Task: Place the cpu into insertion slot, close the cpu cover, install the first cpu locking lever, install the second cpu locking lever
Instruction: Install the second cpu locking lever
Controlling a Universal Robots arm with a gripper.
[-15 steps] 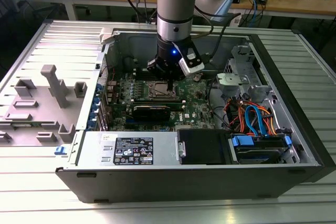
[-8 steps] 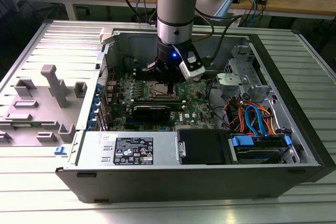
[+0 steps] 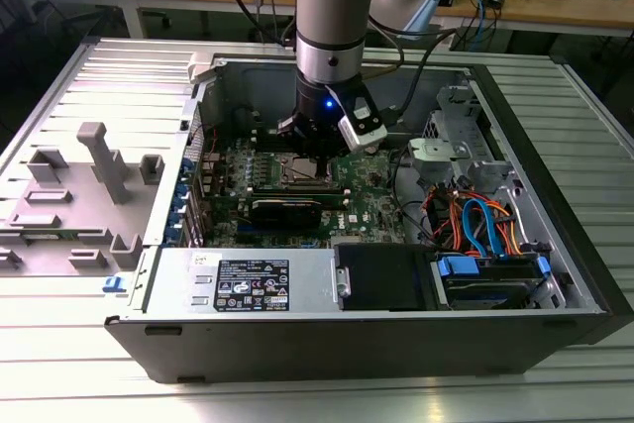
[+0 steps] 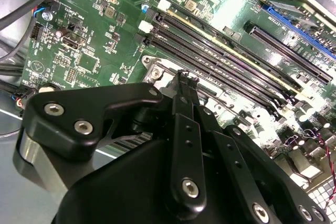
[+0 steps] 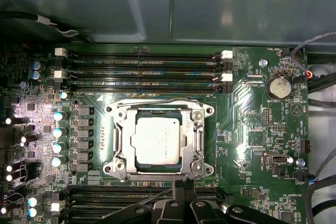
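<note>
In the first wrist view the cpu (image 5: 160,140) lies flat in the insertion slot (image 5: 116,165), its silver top showing through the window of the cpu cover (image 5: 198,129), which lies down over it. One thin wire locking lever (image 5: 173,100) runs along the slot's edge by the memory slots. Another thin wire lever (image 5: 152,196) slants along the opposite edge up to my fingertips. My gripper (image 5: 181,184) is shut, its tips just outside that edge. In the second wrist view the gripper (image 4: 185,77) hangs at the socket's rim (image 4: 157,69). In the exterior view the gripper (image 3: 315,154) is low over the board.
Long black memory slots (image 5: 142,69) flank the socket on both sides. A coin battery (image 5: 278,86) and capacitors (image 5: 58,129) stand nearby. The open case has a black box (image 3: 381,274) and cable bundles (image 3: 475,225) on the exterior view's right. A grey fixture (image 3: 89,185) lies outside.
</note>
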